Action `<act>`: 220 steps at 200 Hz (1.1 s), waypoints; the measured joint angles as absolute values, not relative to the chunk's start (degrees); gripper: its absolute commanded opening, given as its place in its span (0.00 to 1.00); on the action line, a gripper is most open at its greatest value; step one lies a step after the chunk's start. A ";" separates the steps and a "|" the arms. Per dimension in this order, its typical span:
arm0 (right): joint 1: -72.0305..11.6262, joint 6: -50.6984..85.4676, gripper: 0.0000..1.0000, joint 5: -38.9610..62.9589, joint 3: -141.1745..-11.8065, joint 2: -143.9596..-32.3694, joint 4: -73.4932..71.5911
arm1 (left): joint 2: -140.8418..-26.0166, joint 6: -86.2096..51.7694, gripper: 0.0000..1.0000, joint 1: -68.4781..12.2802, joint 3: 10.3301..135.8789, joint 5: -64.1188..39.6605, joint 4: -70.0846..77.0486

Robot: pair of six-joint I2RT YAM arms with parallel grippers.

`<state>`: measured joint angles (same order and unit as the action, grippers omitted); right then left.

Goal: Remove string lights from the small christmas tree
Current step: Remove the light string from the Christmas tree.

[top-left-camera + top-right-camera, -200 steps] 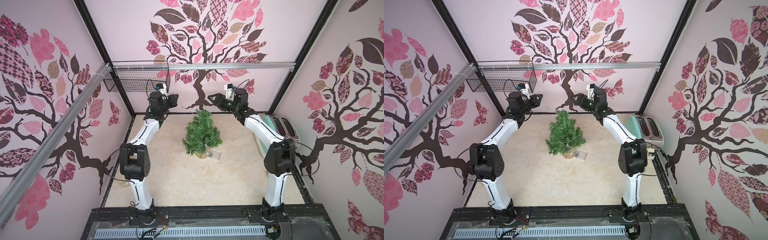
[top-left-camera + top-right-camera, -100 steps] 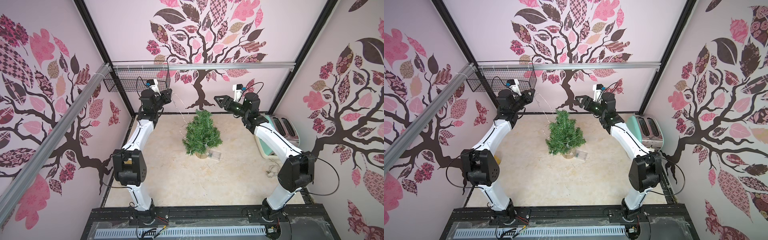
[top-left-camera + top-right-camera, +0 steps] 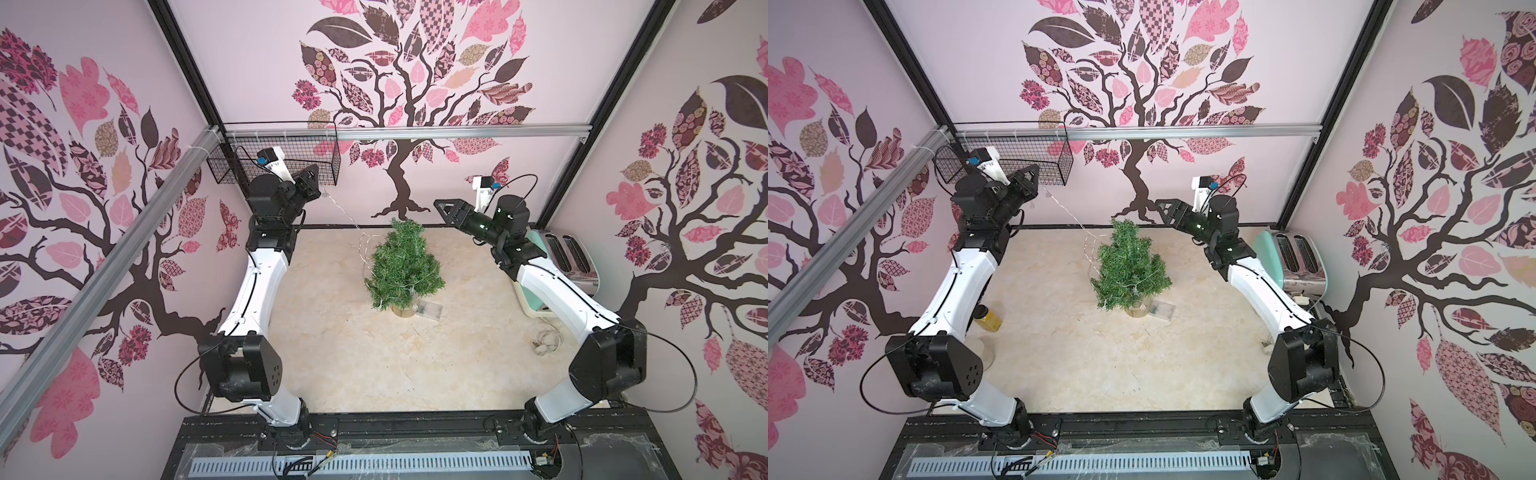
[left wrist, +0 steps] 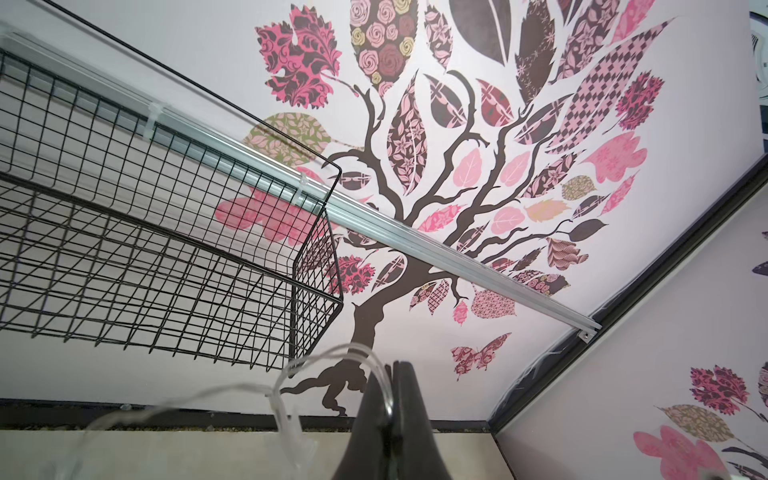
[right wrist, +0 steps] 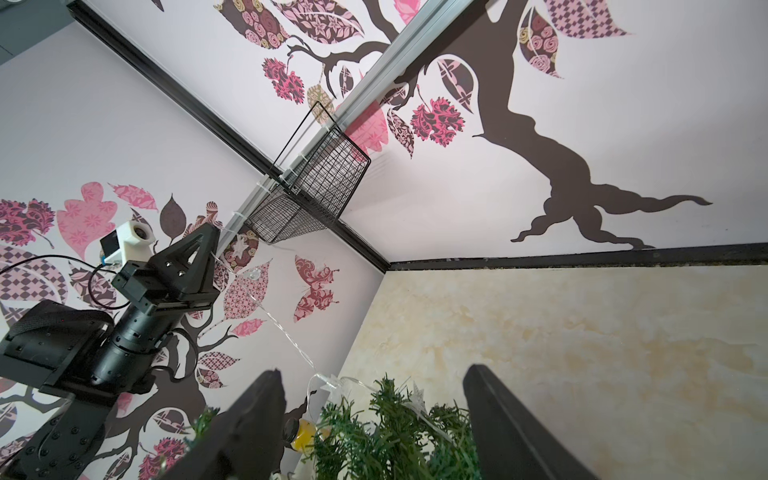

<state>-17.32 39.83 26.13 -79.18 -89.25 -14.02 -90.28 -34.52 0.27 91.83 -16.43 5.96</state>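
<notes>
String lights point(image 3: 345, 216) of thin silvery wire stretch from the bushy green small christmas tree point(image 3: 401, 266) mid-bench to our newly raised left claw point(image 3: 316, 183), clamped on them; our withdrawn right claw point(image 3: 441, 212) gapes empty; lower loops remain.

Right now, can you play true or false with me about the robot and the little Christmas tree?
The left gripper is shut on the string lights. True.
The right gripper is holding the small christmas tree. False: its jaws are open and empty near the treetop.
The string lights are all off the tree. False: wire winds round its lower branches.
The clear box of the lights lies beside the tree's base. True.
</notes>
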 measured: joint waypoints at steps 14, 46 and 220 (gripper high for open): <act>-17.32 39.86 0.75 26.13 -78.30 -88.12 -14.44 | -88.12 -34.30 0.00 0.12 90.63 -15.62 5.17; -17.32 40.07 0.75 26.11 -75.50 -84.82 -15.64 | -83.53 -34.00 0.00 0.08 87.72 -14.00 3.75; -17.32 42.22 0.82 30.30 -64.95 -69.32 -19.44 | -66.08 -34.74 0.00 0.08 82.63 -12.69 -4.91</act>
<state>-17.32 42.22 30.30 -64.95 -69.32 -19.44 -66.08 -34.74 0.08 82.63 -12.69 -4.91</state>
